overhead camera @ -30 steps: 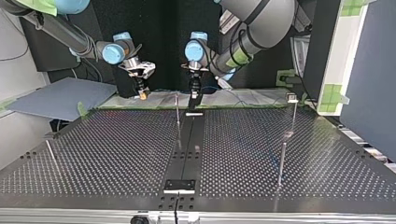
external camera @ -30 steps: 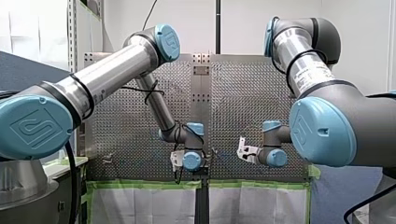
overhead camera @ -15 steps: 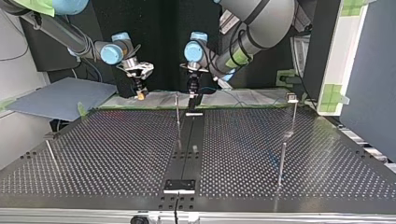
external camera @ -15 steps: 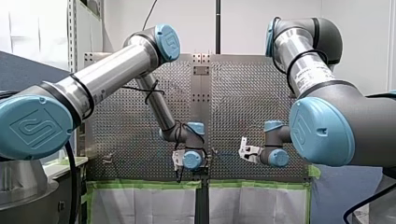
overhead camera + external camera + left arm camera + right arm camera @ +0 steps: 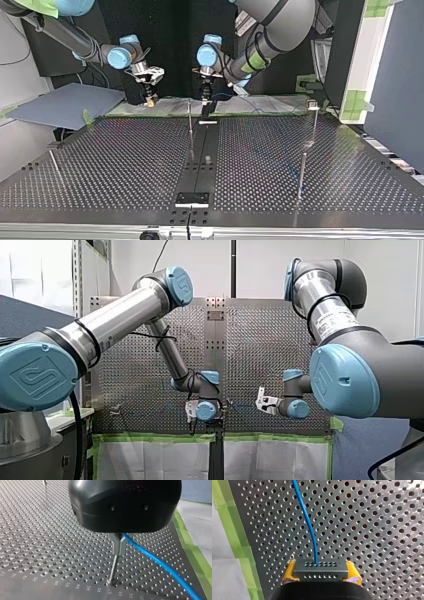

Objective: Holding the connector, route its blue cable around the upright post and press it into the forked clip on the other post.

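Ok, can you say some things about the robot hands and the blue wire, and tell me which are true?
My right gripper holds the connector between yellow pads. True.
The cable is red. False: it is blue.
My left gripper is wide open and empty. False: it is shut on the cable.
The table is full of small holes. True.

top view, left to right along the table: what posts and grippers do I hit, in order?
Far-left post → my right gripper → centre upright post → my left gripper → tall post with a fitting on top. Nearer right-hand post skipped: it nearly lines up with the tall one.
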{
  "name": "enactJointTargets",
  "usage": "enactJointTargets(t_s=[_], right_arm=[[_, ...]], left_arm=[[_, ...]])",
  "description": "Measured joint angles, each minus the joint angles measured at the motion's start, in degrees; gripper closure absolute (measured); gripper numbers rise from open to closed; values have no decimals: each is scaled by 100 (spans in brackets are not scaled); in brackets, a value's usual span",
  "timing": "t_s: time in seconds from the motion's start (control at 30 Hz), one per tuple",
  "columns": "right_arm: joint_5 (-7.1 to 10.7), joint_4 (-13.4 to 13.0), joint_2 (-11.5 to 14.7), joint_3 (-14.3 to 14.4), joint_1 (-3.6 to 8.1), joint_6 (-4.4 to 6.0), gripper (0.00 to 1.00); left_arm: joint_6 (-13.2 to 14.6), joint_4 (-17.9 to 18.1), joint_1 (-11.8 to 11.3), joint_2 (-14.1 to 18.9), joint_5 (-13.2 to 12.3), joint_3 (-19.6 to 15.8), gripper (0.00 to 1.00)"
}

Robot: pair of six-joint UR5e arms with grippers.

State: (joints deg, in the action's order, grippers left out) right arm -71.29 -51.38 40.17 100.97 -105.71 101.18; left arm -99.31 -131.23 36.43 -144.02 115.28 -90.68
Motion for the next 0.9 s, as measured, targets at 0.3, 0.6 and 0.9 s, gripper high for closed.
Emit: enactJointTargets(t_s=[0.3, 0.6, 0.9], right_arm=[[-7, 10, -3, -1, 0, -14, 100], [-24, -37, -3, -1, 0, -34, 100], [-82, -105, -4, -2, 2, -14, 100]], left_arm=[[-39, -27, -41, -179, -48, 68, 99], [-57, -253, -110, -285, -95, 357, 99], [-41, -520, -192, -287, -137, 555, 99]])
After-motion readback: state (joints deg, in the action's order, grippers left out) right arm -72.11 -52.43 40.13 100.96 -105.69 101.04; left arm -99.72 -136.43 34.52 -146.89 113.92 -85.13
